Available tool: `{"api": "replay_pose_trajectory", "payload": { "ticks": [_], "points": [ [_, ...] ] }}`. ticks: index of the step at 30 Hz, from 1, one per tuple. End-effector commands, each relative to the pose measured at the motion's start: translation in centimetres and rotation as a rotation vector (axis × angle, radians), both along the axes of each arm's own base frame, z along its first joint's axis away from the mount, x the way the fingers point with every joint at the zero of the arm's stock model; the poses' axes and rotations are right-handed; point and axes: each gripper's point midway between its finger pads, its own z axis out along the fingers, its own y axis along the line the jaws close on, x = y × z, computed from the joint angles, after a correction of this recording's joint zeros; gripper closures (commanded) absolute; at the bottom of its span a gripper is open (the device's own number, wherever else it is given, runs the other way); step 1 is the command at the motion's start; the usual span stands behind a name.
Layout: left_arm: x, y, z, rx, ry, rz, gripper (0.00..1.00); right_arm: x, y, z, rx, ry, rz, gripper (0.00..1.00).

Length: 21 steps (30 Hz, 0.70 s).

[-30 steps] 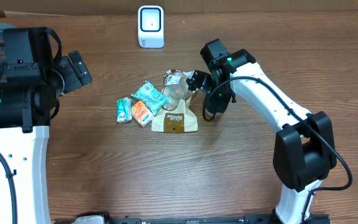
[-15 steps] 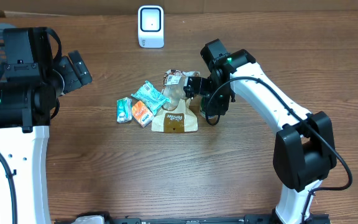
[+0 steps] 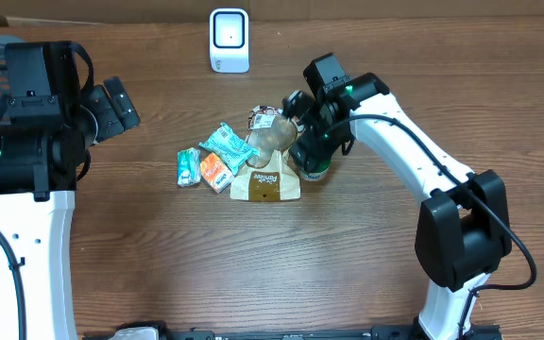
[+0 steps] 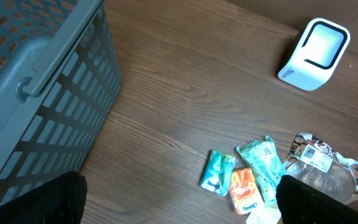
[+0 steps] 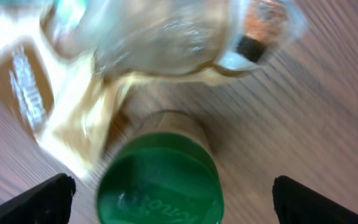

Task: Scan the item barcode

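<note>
A white barcode scanner stands at the back of the table, also in the left wrist view. A small jar with a green lid stands just right of the item pile. My right gripper hovers over it, open. In the right wrist view the green lid lies between the wide-apart fingertips with a gap on each side, the right gripper holding nothing. My left gripper is open at the far left, its black fingers empty above bare wood.
The pile holds a brown pouch, a clear plastic bag with a printed label, teal packets and an orange packet. A grey mesh basket stands at the table's left edge.
The right gripper's jaws have spread wide and its wrist has swung up and left. The green-lidded jar now shows below it, standing free on the table. The left arm is still.
</note>
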Motion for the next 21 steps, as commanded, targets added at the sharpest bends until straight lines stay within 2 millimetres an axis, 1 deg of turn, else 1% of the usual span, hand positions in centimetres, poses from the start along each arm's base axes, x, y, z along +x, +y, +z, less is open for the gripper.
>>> {"api": "replay_pose_trajectory", "payload": {
  "ticks": [1, 5, 6, 7, 9, 12, 14, 18, 19, 21],
  "points": [
    [-0.3, 0.3, 0.8, 0.023, -0.020, -0.006, 0.00, 0.4, 0.2, 2.1, 0.123, 0.081, -0.556, 0.00],
    [-0.3, 0.3, 0.8, 0.023, -0.020, -0.005, 0.00, -0.5, -0.1, 0.5, 0.129, 0.156, -0.764, 0.00],
    [-0.3, 0.3, 0.8, 0.023, -0.020, -0.006, 0.00, -0.8, -0.2, -0.3, 0.131, 0.181, -0.844, 0.00],
    [-0.3, 0.3, 0.8, 0.023, -0.021, -0.006, 0.01, -1.0, -0.2, -0.8, 0.130, 0.195, -0.887, 0.02],
    [-0.3, 0.3, 0.8, 0.023, -0.021, -0.006, 0.00, -1.5, -0.2, -1.7, 0.124, 0.219, -0.954, 0.10],
    [-0.3, 0.3, 0.8, 0.023, -0.020, -0.006, 0.00, -2.2, -0.5, -2.8, 0.109, 0.249, -1.027, 0.19],
    [-0.3, 0.3, 0.8, 0.023, -0.021, -0.006, 0.00, -2.6, -0.8, -3.4, 0.096, 0.258, -1.048, 0.25],
    [-0.3, 0.3, 0.8, 0.023, -0.021, -0.006, 0.01, -2.6, -1.2, -3.4, 0.079, 0.244, -1.038, 0.42],
    [-0.3, 0.3, 0.8, 0.023, -0.020, -0.006, 0.01, -2.5, -1.4, -3.4, 0.078, 0.236, -1.004, 0.44],
    [-0.3, 0.3, 0.8, 0.023, -0.021, -0.006, 0.01, -2.0, -1.6, -3.0, 0.077, 0.214, -0.922, 0.45]
  ]
}}
